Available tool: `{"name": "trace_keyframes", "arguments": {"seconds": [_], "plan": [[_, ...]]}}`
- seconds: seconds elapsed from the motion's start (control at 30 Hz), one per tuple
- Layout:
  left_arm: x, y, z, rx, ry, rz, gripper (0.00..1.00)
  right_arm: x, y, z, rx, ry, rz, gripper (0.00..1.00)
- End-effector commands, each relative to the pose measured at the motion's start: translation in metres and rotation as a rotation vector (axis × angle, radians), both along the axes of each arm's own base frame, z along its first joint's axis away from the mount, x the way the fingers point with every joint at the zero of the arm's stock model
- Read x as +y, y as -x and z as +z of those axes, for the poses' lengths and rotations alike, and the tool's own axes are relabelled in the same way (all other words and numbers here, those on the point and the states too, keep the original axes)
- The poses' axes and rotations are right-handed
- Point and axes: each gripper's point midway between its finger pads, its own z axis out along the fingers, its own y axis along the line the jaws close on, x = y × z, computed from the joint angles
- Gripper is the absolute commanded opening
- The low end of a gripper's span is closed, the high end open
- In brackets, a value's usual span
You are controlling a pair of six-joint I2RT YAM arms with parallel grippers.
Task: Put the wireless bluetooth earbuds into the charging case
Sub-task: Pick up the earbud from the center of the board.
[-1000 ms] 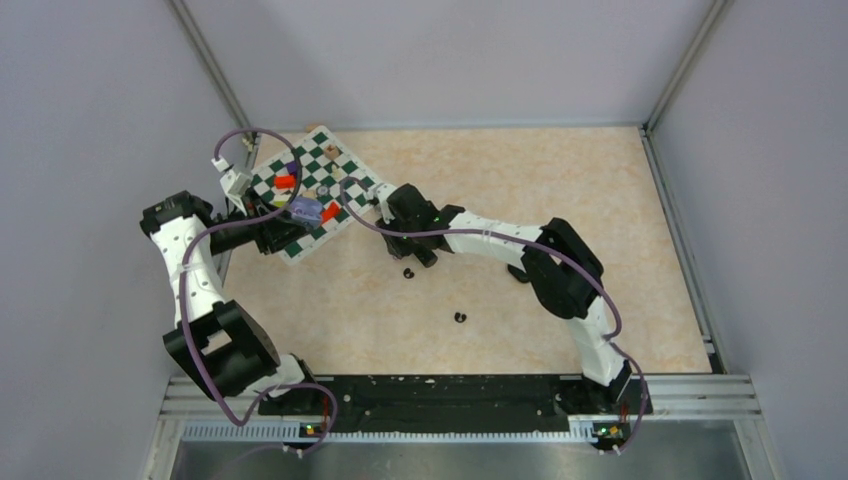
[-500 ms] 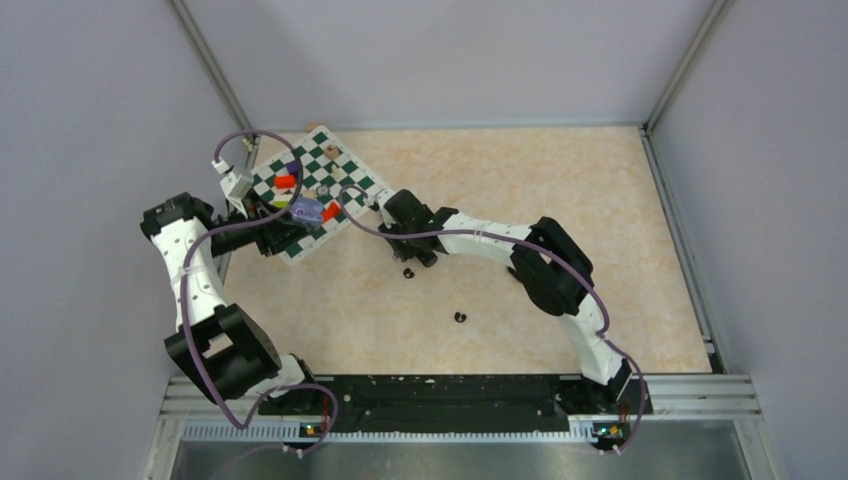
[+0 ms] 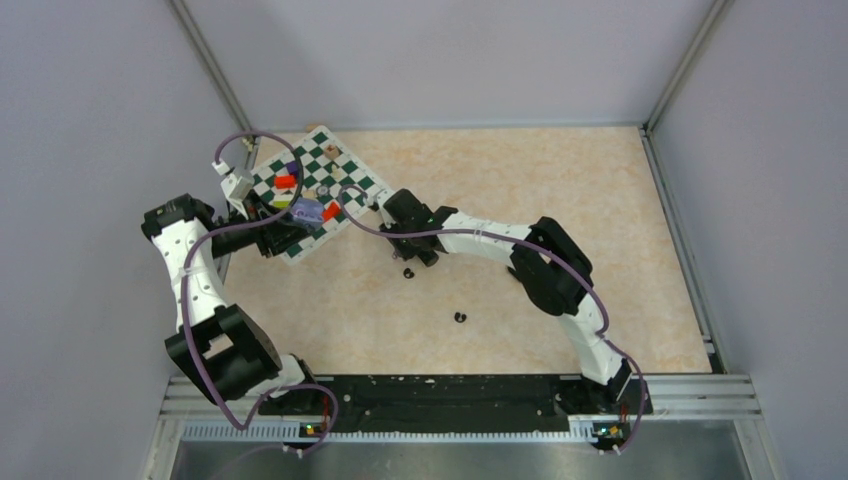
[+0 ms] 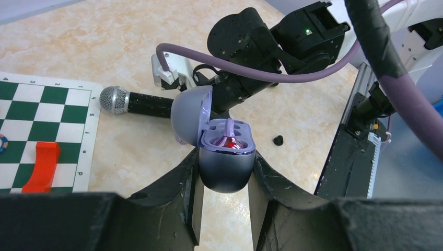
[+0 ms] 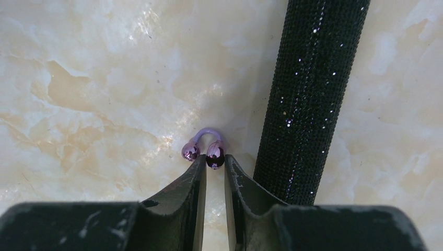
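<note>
My left gripper [image 4: 225, 180] is shut on the base of a purple-grey charging case [image 4: 225, 164] and holds it above the table with its lid open. One pale purple earbud [image 4: 230, 140] sits inside. In the top view the case [image 3: 307, 210] is over the chessboard's near edge. My right gripper [image 5: 215, 163] is closing on one glossy end of a pale purple earbud [image 5: 214, 153], low over the table beside the black microphone [image 5: 308, 94]. Two black earbuds [image 3: 408, 272] [image 3: 460, 318] lie loose on the table; one also shows in the left wrist view [image 4: 278, 139].
A green and white chessboard [image 3: 330, 160] at the back left carries red blocks [image 3: 285, 181] and small pieces. The microphone's silver head [image 4: 114, 98] lies by the board's edge. The right arm [image 3: 480, 238] reaches across the middle. A black rail [image 3: 450, 390] runs along the near edge.
The right arm has shifted slightly left. The left arm still holds the open case in the same place.
</note>
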Motion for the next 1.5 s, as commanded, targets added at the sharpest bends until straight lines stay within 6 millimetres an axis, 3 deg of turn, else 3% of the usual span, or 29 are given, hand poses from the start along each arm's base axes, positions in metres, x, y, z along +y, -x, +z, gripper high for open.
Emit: {"name": "trace_keyframes", "arguments": {"seconds": [0.0, 0.23, 0.47, 0.77, 0.97, 1.2, 1.33, 1.47], "plan": [[-0.005, 0.006, 0.013, -0.037, 0.037, 0.006, 0.00, 0.020, -0.007, 0.024, -0.050, -0.053, 0.018, 0.18], [-0.006, 0.006, 0.012, -0.038, 0.037, 0.005, 0.00, 0.021, -0.005, 0.024, -0.042, -0.055, 0.022, 0.15], [-0.005, 0.005, 0.012, -0.036, 0.040, 0.005, 0.00, 0.025, -0.006, 0.057, -0.073, -0.106, 0.029, 0.15], [-0.006, 0.006, 0.012, -0.040, 0.039, 0.006, 0.00, 0.024, -0.002, 0.027, -0.026, -0.066, 0.026, 0.15], [-0.006, 0.005, 0.012, -0.037, 0.042, 0.006, 0.00, 0.025, -0.002, 0.025, -0.025, -0.063, 0.028, 0.21], [-0.006, 0.006, 0.012, -0.040, 0.041, 0.006, 0.00, 0.025, -0.001, 0.018, -0.018, -0.052, 0.031, 0.22], [-0.006, 0.006, 0.012, -0.040, 0.040, 0.005, 0.00, 0.026, -0.002, 0.017, -0.019, -0.052, 0.032, 0.21], [-0.006, 0.006, 0.012, -0.039, 0.043, 0.006, 0.00, 0.032, 0.002, 0.025, -0.005, -0.078, 0.057, 0.14]]}}
